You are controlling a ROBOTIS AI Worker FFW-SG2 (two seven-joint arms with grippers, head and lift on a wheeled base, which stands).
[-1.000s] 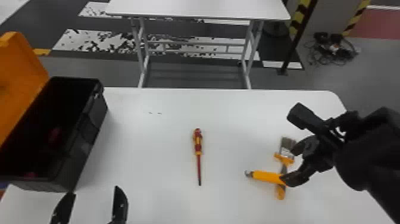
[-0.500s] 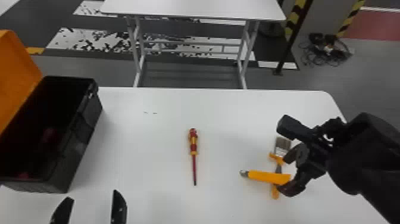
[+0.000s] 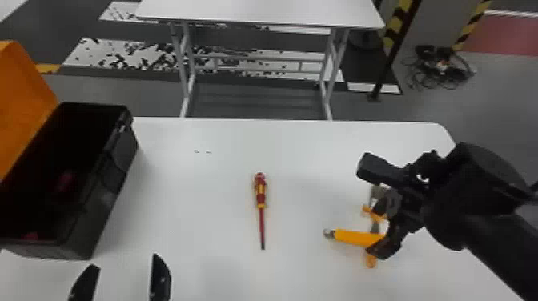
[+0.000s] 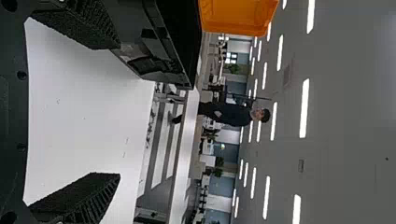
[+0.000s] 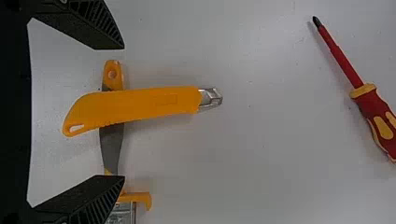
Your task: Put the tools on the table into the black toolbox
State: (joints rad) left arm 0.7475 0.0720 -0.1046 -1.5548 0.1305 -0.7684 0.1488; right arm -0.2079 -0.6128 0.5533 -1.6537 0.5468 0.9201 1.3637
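A red-and-yellow screwdriver [image 3: 260, 194] lies on a white table [image 3: 224, 172]. Left of it sits the black toolbox [image 3: 114, 172], orange lid [image 3: 20, 96] open. Right of it, a yellow utility knife [image 3: 354, 237] lies across a paintbrush [image 3: 371, 261]; the right gripper [image 3: 376, 231] is above them, jaws apart and empty. The left gripper [image 3: 124, 262], nearer the robot and left of the screwdriver, has its jaws apart too.

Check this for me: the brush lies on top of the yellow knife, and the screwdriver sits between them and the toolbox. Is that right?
Not quite: the yellow knife lies on top of the brush, as the right wrist view shows. The screwdriver does sit between them and the toolbox.
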